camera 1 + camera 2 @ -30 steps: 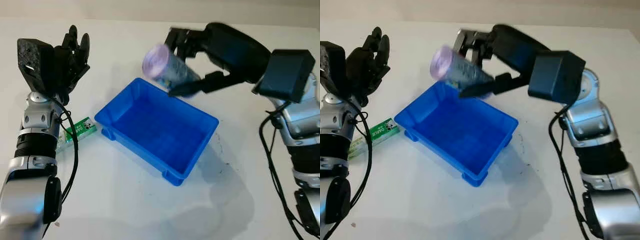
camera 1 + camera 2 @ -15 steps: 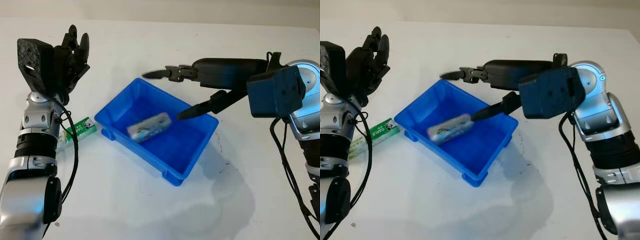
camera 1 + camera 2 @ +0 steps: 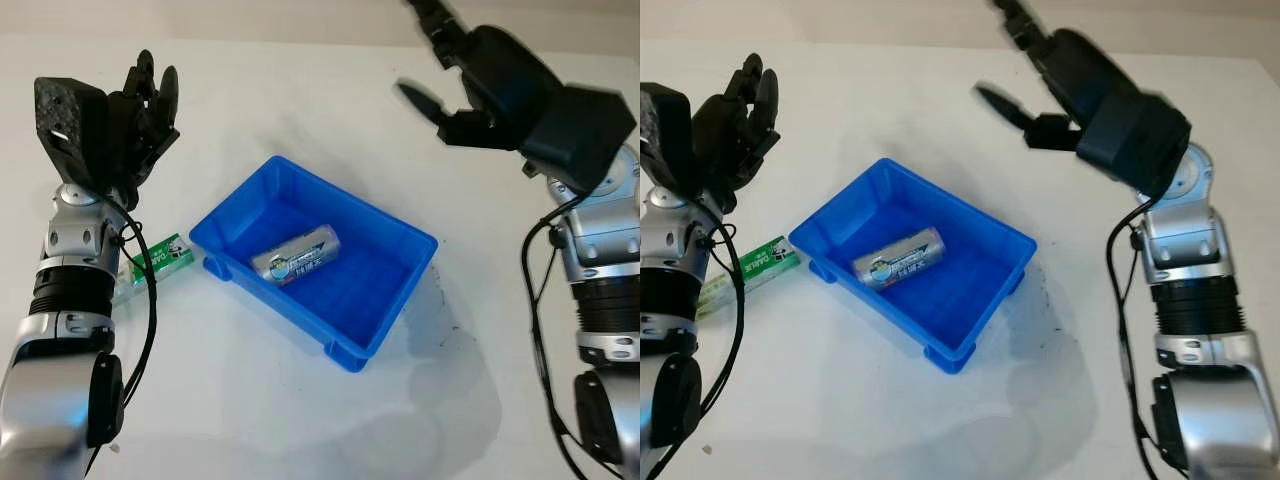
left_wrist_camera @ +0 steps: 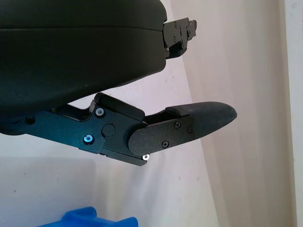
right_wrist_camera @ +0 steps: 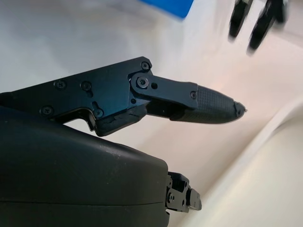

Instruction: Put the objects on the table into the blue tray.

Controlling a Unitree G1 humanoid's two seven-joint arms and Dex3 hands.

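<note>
- The blue plastic tray (image 3: 395,235) is sitting at an angle in the middle of the white table (image 3: 300,420), and a silver cylindrical can with a printed label (image 3: 297,255) is lying on its side on the tray floor, touching neither hand.
- The right hand (image 3: 450,75) is hanging high above the table's far right, beyond the tray, with its fingers released and holding nothing.
- The left hand (image 3: 140,105) is standing raised at the far left, open and idle, well apart from the tray.
- A green and white flat packet (image 3: 150,262) is lying on the table just beside the tray's left corner, partly hidden behind the left forearm; it is waiting outside the tray, so the task looks partly done.
- What could go wrong: the packet is lying low and flat against the tabletop, so three thick fingers may be sliding over it rather than getting under it, and a push could be shoving it against the tray wall or nudging the tray itself.
- Compared with half a second ago, the right hand is now lifted up and away from above the tray, and the can is lying settled in much the same spot; a second ago that hand was carrying the can over the tray's far rim. The left hand and packet are staying put.
</note>
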